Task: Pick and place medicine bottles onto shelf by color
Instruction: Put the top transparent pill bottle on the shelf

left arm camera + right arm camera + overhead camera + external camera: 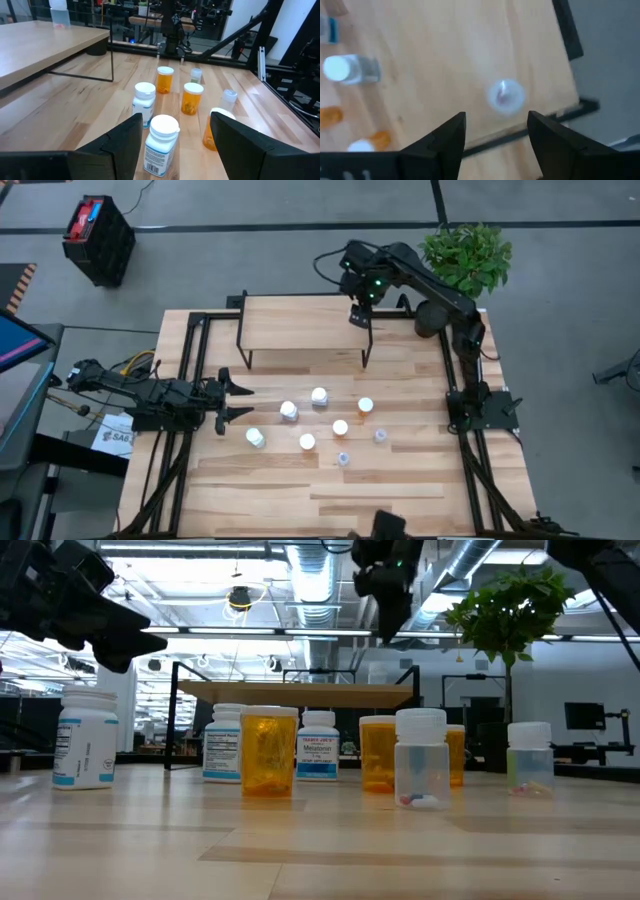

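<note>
The shelf (300, 320) stands at the table's far middle. My right gripper (360, 315) hangs open above its right end, fingers pointing down. A clear bottle (505, 95) stands on the shelf top below the open fingers, apart from them; it also shows in the left wrist view (59, 14). On the table stand white bottles (289, 411) (319, 396) (256, 438), orange bottles (365, 406) (340, 427) (307, 442) and clear bottles (380, 436) (343, 459). My left gripper (240, 402) is open and empty at the table's left, pointing at the nearest white bottle (162, 142).
The black frame rails (455, 370) run along the table's sides. A potted plant (467, 255) stands at the far right corner, beside the right arm. The shelf's left part (270, 320) is bare. Bare tabletop (330, 505) lies at the near side.
</note>
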You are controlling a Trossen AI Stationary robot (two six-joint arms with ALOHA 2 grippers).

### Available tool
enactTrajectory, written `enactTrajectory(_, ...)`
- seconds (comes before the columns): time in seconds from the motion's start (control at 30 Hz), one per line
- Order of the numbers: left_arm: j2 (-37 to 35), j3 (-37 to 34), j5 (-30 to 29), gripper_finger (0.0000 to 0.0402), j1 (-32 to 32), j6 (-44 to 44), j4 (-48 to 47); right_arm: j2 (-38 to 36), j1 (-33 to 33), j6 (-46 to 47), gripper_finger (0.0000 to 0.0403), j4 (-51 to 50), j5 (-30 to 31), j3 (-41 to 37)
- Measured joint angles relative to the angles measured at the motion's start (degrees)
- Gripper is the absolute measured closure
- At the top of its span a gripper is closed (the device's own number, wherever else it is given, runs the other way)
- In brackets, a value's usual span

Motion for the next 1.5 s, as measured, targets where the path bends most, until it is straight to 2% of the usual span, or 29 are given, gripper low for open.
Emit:
enactTrajectory(0.1, 0.0, 0.0, 0.0, 0.0180, 0.0, 0.0, -0.1, -0.9, 1.7, 4.2, 0.0169, -0.6, -0.1, 0.0)
enactTrajectory(0.37, 0.0, 0.0, 0.1, 0.0180, 0.0, 0.0, -0.2, -2.3, 6.0, 0.6, 0.0181, -0.6, -1.6, 0.0)
enactTrajectory(0.5, 0.0, 0.0, 0.1, 0.0180, 0.0, -0.4, -1.0, -2.2, 4.9, 0.0, 0.0219, -0.4, -1.6, -1.1)
enactTrajectory(0.7, 0.0, 0.0, 0.1, 0.0180, 0.0, -0.5, -0.9, -2.1, 2.8, 2.0, 0.0294, -0.2, -1.6, -8.4)
enactTrajectory(0.87, 0.0, 0.0, 0.1, 0.0180, 0.0, -0.5, -0.9, -2.1, 2.5, -0.6, 0.0328, 3.5, -1.4, -12.4)
enactTrajectory(1.07, 0.0, 0.0, 0.1, 0.0180, 0.0, -0.5, -0.8, -2.1, 2.2, -1.1, 0.0337, 6.5, 0.1, -13.0)
enactTrajectory(1.5, 0.0, 0.0, 0.0, 0.0180, 0.0, -0.5, -0.8, -0.4, 1.4, -1.3, 0.0337, 5.3, 0.1, -13.1)
